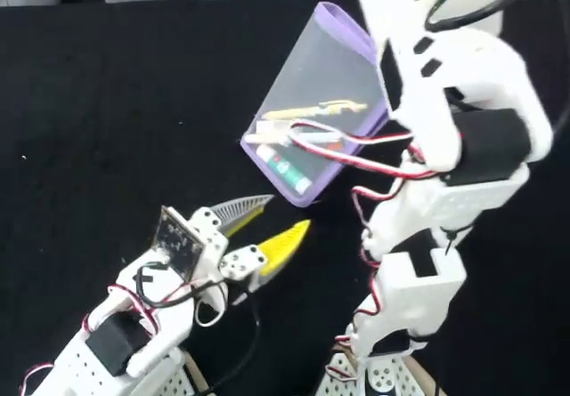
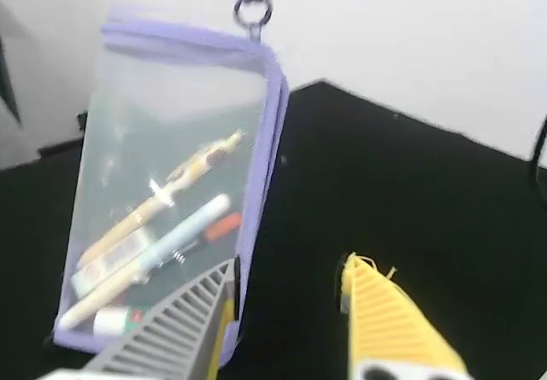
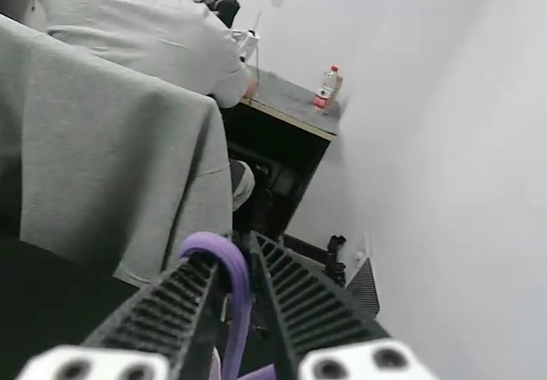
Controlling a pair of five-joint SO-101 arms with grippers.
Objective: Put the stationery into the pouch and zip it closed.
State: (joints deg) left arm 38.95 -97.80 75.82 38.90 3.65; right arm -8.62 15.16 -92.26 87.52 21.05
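Note:
The clear pouch (image 1: 325,102) with purple edging hangs tilted above the black table, its lower corner well above the surface. My right gripper (image 3: 238,250) is shut on the pouch's purple strap loop. Inside the pouch lie several pens (image 1: 312,111) and a glue-stick-like tube (image 1: 289,172); the left wrist view shows the pens (image 2: 162,218) through the clear side of the pouch (image 2: 184,98). My left gripper (image 1: 287,214) stands open just below the pouch's lower corner, touching nothing. Its grey finger (image 2: 171,329) is near the pouch's purple side and its yellow finger (image 2: 385,320) is off to the side.
The right arm's white body (image 1: 463,120) and its red and white cables (image 1: 356,160) stand beside the pouch. Black table (image 1: 107,102) stretches to the left. In the right wrist view a person in grey (image 3: 111,115) sits in the room behind.

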